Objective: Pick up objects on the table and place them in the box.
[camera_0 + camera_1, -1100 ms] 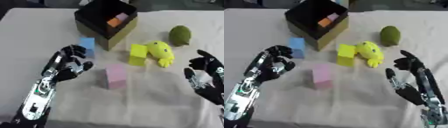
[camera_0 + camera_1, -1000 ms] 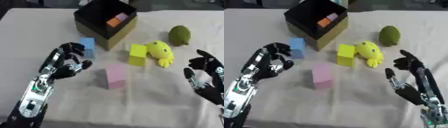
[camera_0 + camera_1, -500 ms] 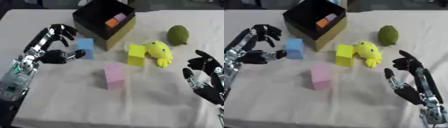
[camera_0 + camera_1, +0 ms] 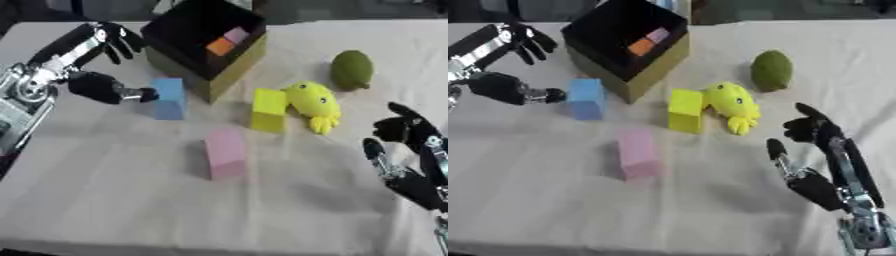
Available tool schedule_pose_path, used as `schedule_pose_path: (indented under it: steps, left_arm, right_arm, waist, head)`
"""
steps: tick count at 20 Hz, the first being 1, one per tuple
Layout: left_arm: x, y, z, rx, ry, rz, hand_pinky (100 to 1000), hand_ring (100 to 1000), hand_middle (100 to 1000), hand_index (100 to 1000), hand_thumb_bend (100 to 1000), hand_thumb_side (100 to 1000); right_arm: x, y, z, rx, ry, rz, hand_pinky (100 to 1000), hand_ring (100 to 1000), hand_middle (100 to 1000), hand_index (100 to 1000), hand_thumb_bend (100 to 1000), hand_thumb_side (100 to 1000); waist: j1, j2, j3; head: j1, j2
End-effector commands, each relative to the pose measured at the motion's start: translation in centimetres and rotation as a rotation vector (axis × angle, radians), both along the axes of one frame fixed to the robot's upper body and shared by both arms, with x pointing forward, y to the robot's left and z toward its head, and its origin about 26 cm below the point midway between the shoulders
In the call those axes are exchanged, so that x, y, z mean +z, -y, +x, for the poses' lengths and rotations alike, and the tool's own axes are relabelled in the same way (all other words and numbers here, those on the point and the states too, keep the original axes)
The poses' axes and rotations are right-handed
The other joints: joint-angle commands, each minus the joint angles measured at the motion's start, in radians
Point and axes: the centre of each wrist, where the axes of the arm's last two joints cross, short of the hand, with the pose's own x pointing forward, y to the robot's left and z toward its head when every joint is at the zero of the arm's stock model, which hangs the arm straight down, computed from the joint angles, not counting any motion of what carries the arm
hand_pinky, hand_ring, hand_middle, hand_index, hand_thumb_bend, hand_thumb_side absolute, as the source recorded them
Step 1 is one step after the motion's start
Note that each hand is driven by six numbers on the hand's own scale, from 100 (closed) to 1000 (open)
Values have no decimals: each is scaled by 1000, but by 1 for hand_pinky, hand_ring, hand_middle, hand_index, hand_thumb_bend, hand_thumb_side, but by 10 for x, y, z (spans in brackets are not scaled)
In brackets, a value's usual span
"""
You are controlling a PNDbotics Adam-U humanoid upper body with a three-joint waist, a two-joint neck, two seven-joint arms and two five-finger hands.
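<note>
Left hand (image 4: 92,82) at the upper left, spread wide: thumb tip touching or just short of the blue block (image 4: 169,98), fingers splayed up toward the box's near-left corner, clamped on nothing. Blue block standing upright just beside the left wall of the box (image 4: 232,62). Box black inside with olive outer walls, set askew near the far edge; an orange block (image 4: 220,46) and a pale purple block (image 4: 235,35) already lying within.

Yellow block (image 4: 269,109) upright just right of the box's near corner, touching the yellow plush toy (image 4: 313,103) on its right side. Green lemon-shaped fruit (image 4: 352,69) farther right, apart from the toy. Pink block (image 4: 226,152) alone toward the middle, near the yellow block but clear of it.

Right hand (image 4: 822,165) at the lower right, fingers up and relaxed apart, holding nothing, well clear of everything.

White cloth surface (image 4: 122,200) bare across the whole near half; far edge running just behind the box.
</note>
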Motion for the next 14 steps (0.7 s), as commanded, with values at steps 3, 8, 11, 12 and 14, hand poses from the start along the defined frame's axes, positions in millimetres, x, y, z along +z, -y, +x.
schedule_pose_path:
  steps: [3,8,11,12,14]
  left_arm:
    - [21,-6,18,43,-10,134,723,711,718,820,734,389]
    - [14,-7,41,26,-75,213,757,730,739,830,729,374]
    - [8,-11,53,19,-105,236,756,733,740,828,715,360]
    - [6,-12,57,15,-111,237,756,733,740,828,715,360]
    - [3,-12,63,5,-120,243,758,733,738,824,709,352]
  right_arm:
    - [4,3,0,8,13,-17,715,688,672,927,328,526]
    - [4,3,0,8,10,-16,715,688,672,927,329,526]
    - [3,3,0,7,9,-16,715,688,672,927,330,526]
    - [3,3,0,7,8,-15,715,688,672,927,330,526]
    - [3,3,0,9,6,-15,715,688,672,927,330,526]
  waist:
    - [17,-33,-7]
    - [16,-35,-6]
    - [14,-37,-6]
    - [14,-38,-6]
    - [12,-39,-6]
  head:
    - [1,-4]
    - [-1,-1]
    - [0,1]
    - [0,2]
    - [1,4]
